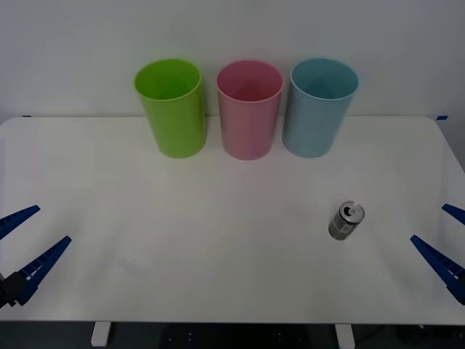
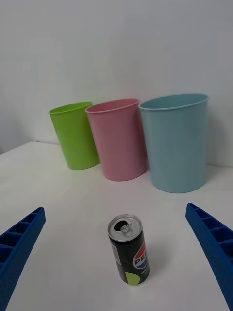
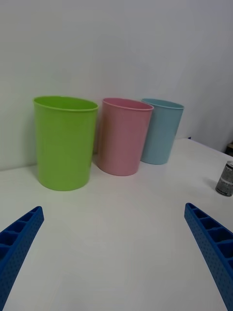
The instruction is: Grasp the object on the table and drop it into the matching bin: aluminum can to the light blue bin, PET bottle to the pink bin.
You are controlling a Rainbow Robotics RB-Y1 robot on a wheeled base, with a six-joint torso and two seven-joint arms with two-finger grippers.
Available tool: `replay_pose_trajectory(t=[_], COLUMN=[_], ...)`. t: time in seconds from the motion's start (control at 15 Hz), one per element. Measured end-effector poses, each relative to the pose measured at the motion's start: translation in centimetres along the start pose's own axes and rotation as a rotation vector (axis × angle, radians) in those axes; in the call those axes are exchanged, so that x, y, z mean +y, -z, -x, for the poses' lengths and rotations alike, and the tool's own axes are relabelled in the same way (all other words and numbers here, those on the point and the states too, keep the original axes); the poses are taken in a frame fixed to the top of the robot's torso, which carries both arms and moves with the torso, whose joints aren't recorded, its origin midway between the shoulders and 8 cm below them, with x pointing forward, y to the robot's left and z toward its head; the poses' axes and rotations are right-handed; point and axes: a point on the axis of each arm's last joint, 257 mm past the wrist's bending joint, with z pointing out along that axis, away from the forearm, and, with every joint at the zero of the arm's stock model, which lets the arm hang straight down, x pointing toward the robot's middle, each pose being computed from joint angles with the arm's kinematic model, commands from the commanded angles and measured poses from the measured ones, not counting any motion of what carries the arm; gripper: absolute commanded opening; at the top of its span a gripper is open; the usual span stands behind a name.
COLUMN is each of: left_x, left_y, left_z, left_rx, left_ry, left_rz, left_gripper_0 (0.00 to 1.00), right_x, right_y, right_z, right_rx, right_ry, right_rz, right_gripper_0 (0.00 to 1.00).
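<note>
Aluminum can [image 1: 346,220] upright on the table [image 1: 218,247], in front of the light blue bin [image 1: 318,107] and well apart from it. Right gripper [image 1: 445,247] sits off to the can's right near the table edge, fingers spread wide, nothing held; the can stands ahead of it, centred between its fingers, not touching. Left gripper [image 1: 23,243] at the far side from the can, fingers also apart. Pink bin [image 1: 249,109] stands just beside the light blue bin, lime green bin [image 1: 171,107] beyond it.

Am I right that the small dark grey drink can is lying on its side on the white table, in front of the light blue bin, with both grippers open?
Not quite: the small dark grey drink can stands upright, silver top up, as the right wrist view shows. It is on the white table, in front of the tall light blue plastic bin, and the left gripper and right gripper are both open.
</note>
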Motion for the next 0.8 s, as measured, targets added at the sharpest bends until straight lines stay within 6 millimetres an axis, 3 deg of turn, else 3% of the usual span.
replay_pose_trajectory(t=[0.4, 0.8], left_x=[0.0, 0.0], left_y=[0.0, 0.0], left_z=[0.0, 0.0], left_rx=[0.000, 0.000], left_ry=[0.000, 0.000], left_rz=[0.000, 0.000], left_gripper_0=[1.00, 1.00], right_x=[0.2, 0.0], right_y=[0.0, 1.9], right_z=[0.2, -1.7], right_rx=[-0.017, 0.060], right_ry=[-0.011, 0.013], right_rz=[-0.002, -0.025], right_gripper_0=[1.00, 1.00])
